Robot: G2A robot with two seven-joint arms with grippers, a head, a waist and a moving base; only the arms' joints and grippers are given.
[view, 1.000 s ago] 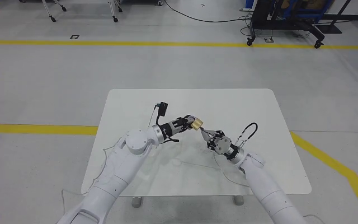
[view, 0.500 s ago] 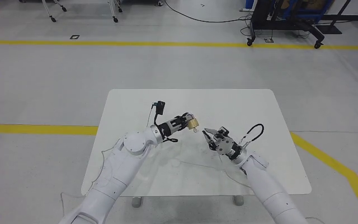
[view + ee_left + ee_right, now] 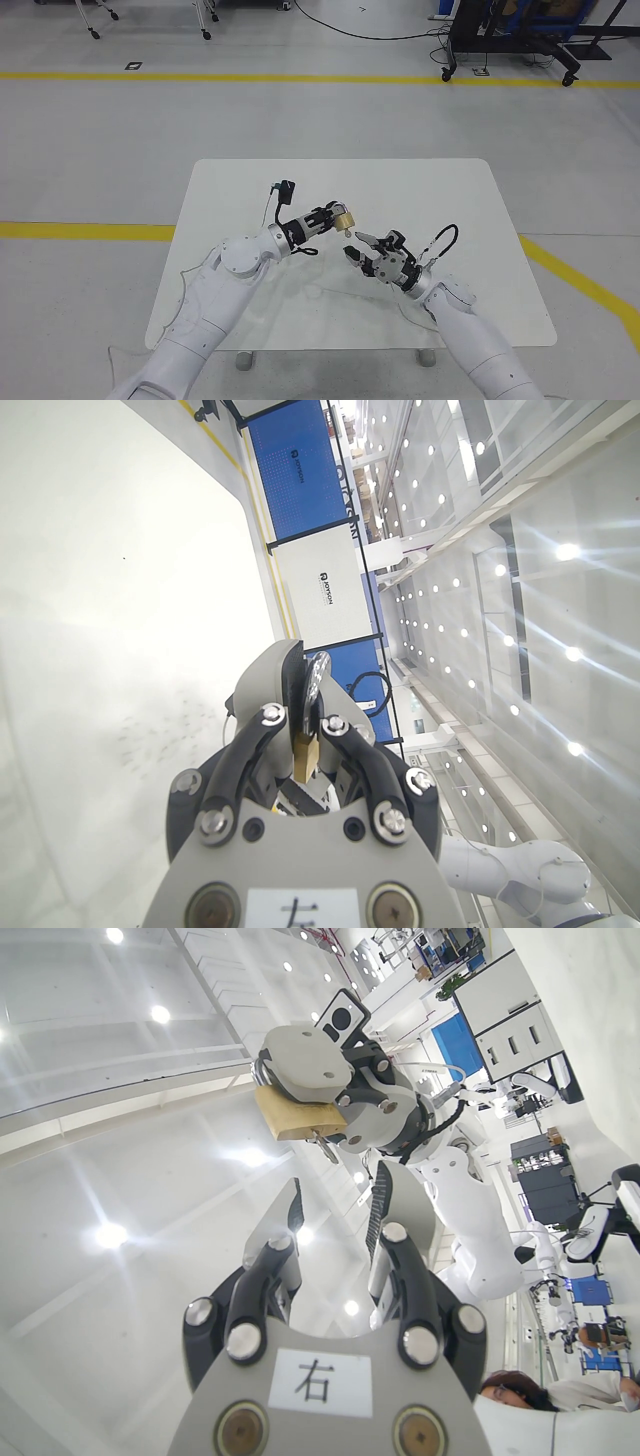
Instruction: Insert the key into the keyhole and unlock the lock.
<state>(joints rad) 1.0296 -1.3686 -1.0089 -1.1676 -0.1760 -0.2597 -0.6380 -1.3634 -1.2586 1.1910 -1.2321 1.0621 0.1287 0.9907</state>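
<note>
Fingers (image 3: 380, 1208) of the right end effector (image 3: 337, 1198) stand apart, pointing at the key (image 3: 325, 1148). The key is close ahead of the fingertips but not touching them. It sticks out of the end face of the brass lock (image 3: 295, 1115), its blade seated in the keyhole. The left end effector (image 3: 305, 680) is clamped on the lock's upper part, with the brass body jutting out past the fingers. In the top view, both end effectors hang over the middle of the white counter (image 3: 420, 190), the right one just beside the lock.
</note>
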